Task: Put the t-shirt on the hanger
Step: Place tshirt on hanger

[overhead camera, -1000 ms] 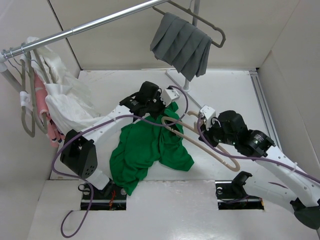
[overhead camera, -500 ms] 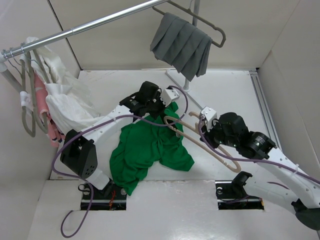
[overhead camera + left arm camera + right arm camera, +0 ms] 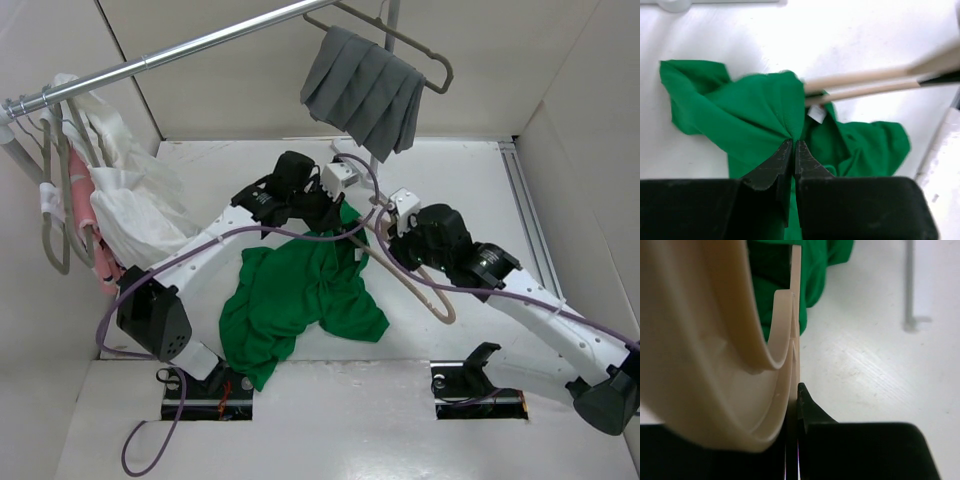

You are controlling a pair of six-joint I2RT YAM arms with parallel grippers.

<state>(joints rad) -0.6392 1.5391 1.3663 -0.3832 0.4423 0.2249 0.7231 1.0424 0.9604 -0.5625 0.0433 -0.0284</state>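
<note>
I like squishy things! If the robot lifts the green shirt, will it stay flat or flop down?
Probably flops: the t-shirt lies crumpled in soft folds and bunches where the left fingers pinch it. Likely light, since one pinch gathers it. It might slip along the smooth-looking hanger.

The t-shirt (image 3: 300, 300) lay crumpled at the middle of the bench (image 3: 470, 200), its bulk spread toward the near edge. At the garment's far edge, the left end effector (image 3: 793, 150) pinched a fold of it just beside the collar label (image 3: 816, 114). The hanger (image 3: 855, 79) lay to the right of the t-shirt, clamped by the right end effector (image 3: 795, 390). One end of it reached under the raised fold, apparently into the neck opening. Behind and above, a rail (image 3: 180, 52) crossed from the left toward the back. It carried garments (image 3: 130, 200) at its left end and a pleated cloth (image 3: 365, 90) over the bench's far side.
</note>
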